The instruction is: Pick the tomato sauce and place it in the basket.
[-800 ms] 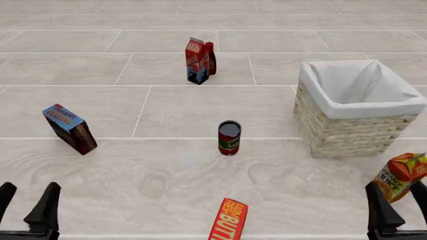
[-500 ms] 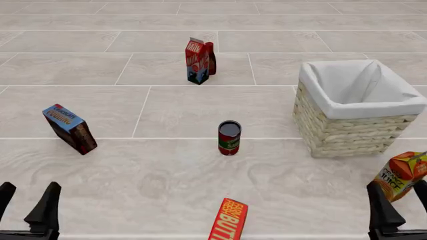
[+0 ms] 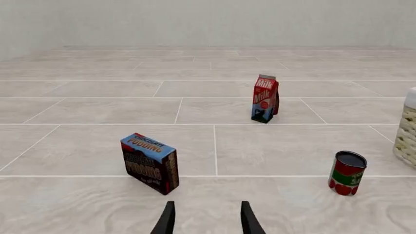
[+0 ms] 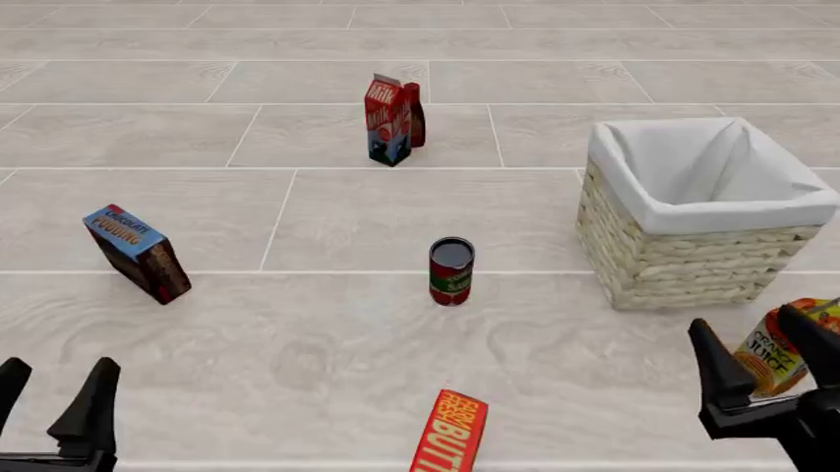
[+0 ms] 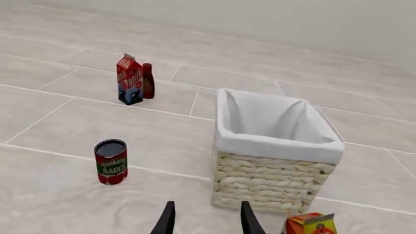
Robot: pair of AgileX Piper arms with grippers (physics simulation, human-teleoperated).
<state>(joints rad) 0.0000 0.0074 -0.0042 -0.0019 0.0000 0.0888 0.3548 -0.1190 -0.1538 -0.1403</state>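
The tomato sauce (image 4: 450, 272) is a small red can with a green band and dark top, standing upright mid-table. It also shows in the left wrist view (image 3: 346, 173) and the right wrist view (image 5: 111, 162). The basket (image 4: 683, 265), pale wicker with a white lining, stands to the can's right, and shows in the right wrist view (image 5: 273, 183). My left gripper (image 4: 59, 366) is open and empty at the near left edge. My right gripper (image 4: 746, 324) is open and empty at the near right, in front of the basket.
A red-and-blue milk carton (image 4: 384, 120) with a dark red bottle (image 4: 416, 116) behind it stands at the back. A tilted chocolate pudding box (image 4: 136, 252) is at left. A butter box (image 4: 450, 433) is near front centre. An orange juice carton (image 4: 768, 359) is beside my right gripper.
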